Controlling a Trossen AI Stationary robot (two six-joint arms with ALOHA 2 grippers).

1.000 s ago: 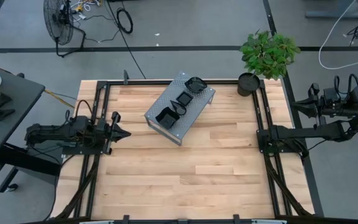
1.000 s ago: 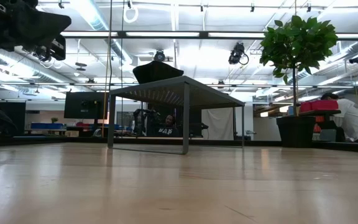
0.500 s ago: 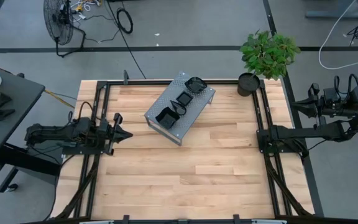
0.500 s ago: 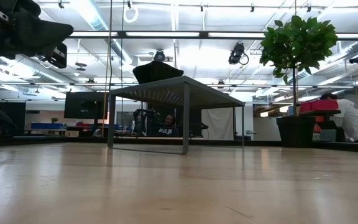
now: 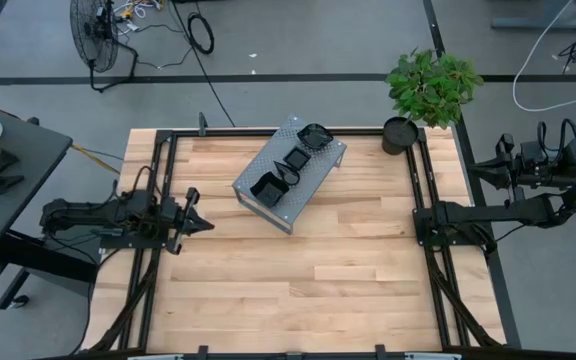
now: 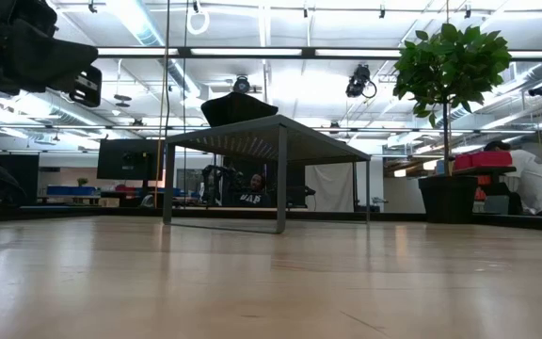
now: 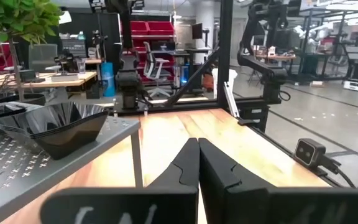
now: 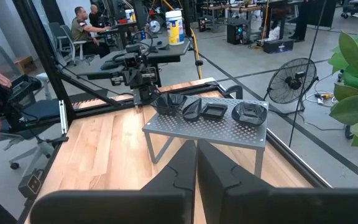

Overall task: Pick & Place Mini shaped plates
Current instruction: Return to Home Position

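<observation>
Several mini shaped plates, glossy black, sit on top of a grey perforated metal stand (image 5: 290, 172) at the table's far middle: a wavy-rimmed one (image 5: 314, 135), a square one (image 5: 296, 158) and a deeper one (image 5: 265, 186). The right wrist view shows them in a row (image 8: 215, 111). The left wrist view shows one ribbed plate (image 7: 61, 124). My left gripper (image 5: 204, 222) hovers shut at the table's left edge, level, pointing toward the stand and holding nothing. My right gripper (image 5: 478, 170) waits shut, raised beyond the table's right edge.
A potted plant (image 5: 404, 130) stands at the far right corner. Bare wooden tabletop (image 5: 308, 280) spreads across the near half. Black frame rails (image 5: 148, 260) run along the left and right edges. People and desks show in the room beyond.
My left gripper has sunk a little and swung slightly toward the table's near edge, staying shut. The plates and the stand have kept still.
</observation>
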